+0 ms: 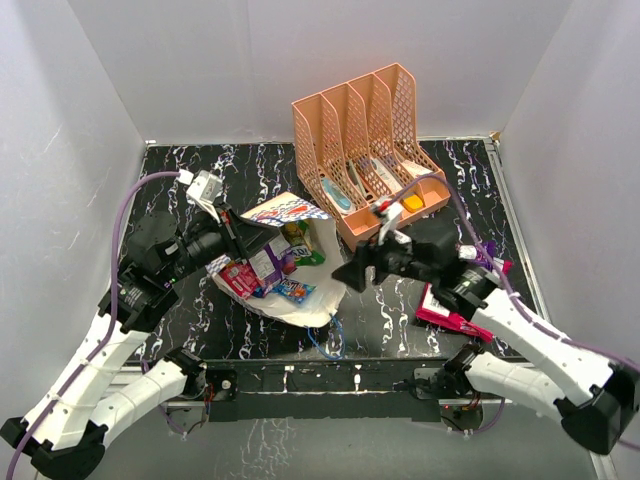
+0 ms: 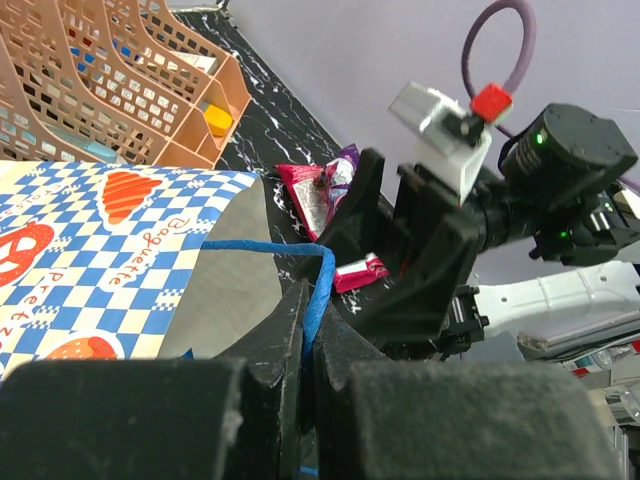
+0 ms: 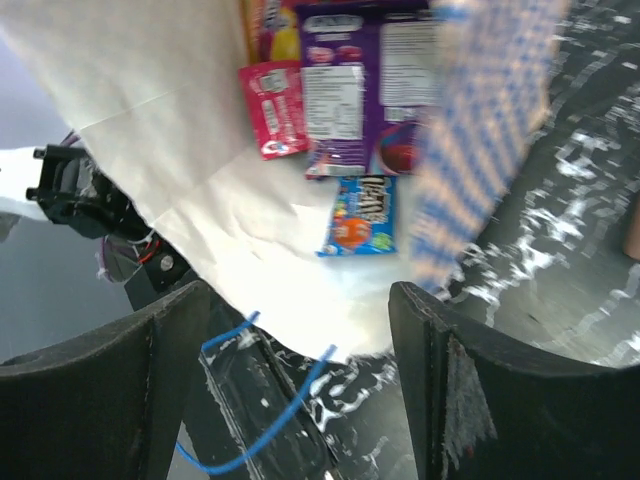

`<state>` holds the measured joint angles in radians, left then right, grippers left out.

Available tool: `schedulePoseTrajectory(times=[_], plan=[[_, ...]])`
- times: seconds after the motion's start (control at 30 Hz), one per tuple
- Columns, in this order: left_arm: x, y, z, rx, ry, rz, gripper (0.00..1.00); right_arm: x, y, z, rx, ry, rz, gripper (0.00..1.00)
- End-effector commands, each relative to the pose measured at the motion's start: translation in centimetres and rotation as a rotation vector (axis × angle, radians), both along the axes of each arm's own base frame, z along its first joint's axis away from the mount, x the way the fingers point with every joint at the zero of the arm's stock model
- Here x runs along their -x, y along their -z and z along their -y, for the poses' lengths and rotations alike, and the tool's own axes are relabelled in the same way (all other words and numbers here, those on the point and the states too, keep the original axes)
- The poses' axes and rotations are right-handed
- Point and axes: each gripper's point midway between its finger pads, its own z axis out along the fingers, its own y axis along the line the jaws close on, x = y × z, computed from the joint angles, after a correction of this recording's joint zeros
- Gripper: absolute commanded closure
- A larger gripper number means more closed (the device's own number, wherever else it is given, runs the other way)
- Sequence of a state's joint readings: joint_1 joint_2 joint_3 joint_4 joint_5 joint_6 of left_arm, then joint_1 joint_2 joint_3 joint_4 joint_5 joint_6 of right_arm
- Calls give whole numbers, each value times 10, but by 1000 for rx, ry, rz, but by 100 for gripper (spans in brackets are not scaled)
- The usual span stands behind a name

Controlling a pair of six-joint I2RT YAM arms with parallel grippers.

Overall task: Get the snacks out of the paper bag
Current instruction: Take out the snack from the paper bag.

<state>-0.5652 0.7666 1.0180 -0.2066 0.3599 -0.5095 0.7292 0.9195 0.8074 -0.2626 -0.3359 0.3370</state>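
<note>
1. Our right gripper [image 3: 300,296] was wide open, aimed into the mouth of the paper bag [image 1: 305,312], which lay on its side. The blue packet [image 3: 360,214] sat nearest, just ahead, with its long axis roughly along our reach.
2. The left gripper [image 2: 310,310] was pinched on the thin blue cord handle [image 2: 262,246], propping the top flap.
3. The snacks [image 3: 352,85] looked flat, glossy and slippery, and the bag was soft, creased paper.

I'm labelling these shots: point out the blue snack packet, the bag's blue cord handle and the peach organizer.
blue snack packet [image 3: 360,215]: right wrist view, its front centre.
blue cord handle [image 2: 322,278]: left wrist view, its upright stretch.
peach organizer [image 1: 403,100]: top external view, its right mesh wall.
</note>
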Motion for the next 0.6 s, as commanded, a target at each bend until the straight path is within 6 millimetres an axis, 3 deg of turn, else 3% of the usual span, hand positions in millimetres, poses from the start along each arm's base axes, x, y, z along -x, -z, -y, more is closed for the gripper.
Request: schedulePoseTrajectory(times=[0.0, 0.27, 0.57], plan=[[11, -16, -1, 36, 26, 33, 100, -9, -22, -43, 1, 94, 167, 28], [5, -20, -1, 9, 9, 31, 100, -33, 8, -70, 151, 326, 322, 30], [5, -23, 0, 21, 14, 43, 100, -77, 22, -70, 243, 573, 436, 37]])
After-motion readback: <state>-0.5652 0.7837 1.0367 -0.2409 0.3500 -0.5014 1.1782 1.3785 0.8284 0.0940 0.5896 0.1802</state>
